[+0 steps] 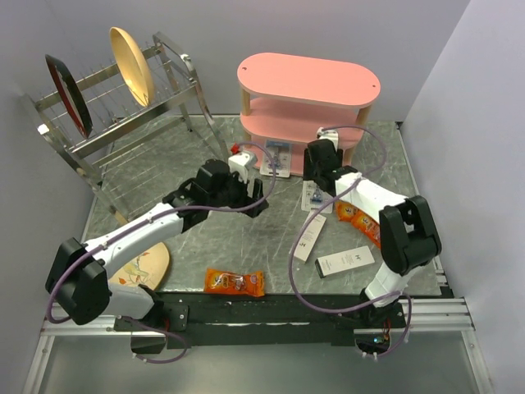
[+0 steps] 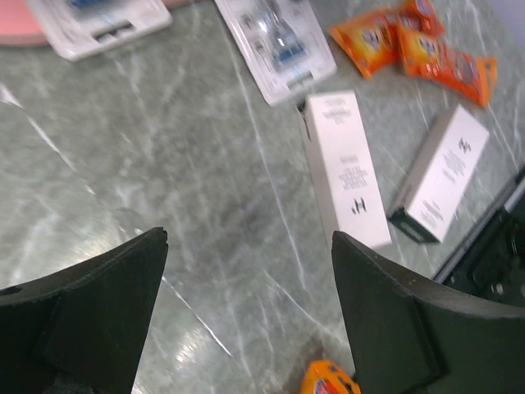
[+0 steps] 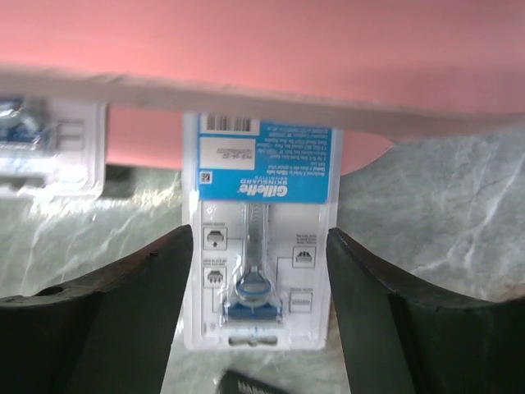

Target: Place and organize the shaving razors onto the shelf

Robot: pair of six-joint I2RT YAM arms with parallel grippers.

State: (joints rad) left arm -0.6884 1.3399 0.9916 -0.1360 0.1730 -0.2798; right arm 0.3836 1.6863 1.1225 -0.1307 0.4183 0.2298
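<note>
One razor pack [image 3: 259, 246] lies flat at the foot of the shelf [image 3: 262, 41]. Its barcode end reaches in over the lowest pink board and its razor end points back at me on the table [image 3: 443, 197]. My right claw [image 3: 259, 232] is spread wide, with a finger at each long edge; I cannot tell if they touch. A second razor pack [image 3: 49, 148] lies just left, also against the shelf. There is bare stone to the right. My left claw [image 2: 250, 242] gapes wide and empty, farther out from the shelf, near two white boxes [image 2: 344, 164].
</note>
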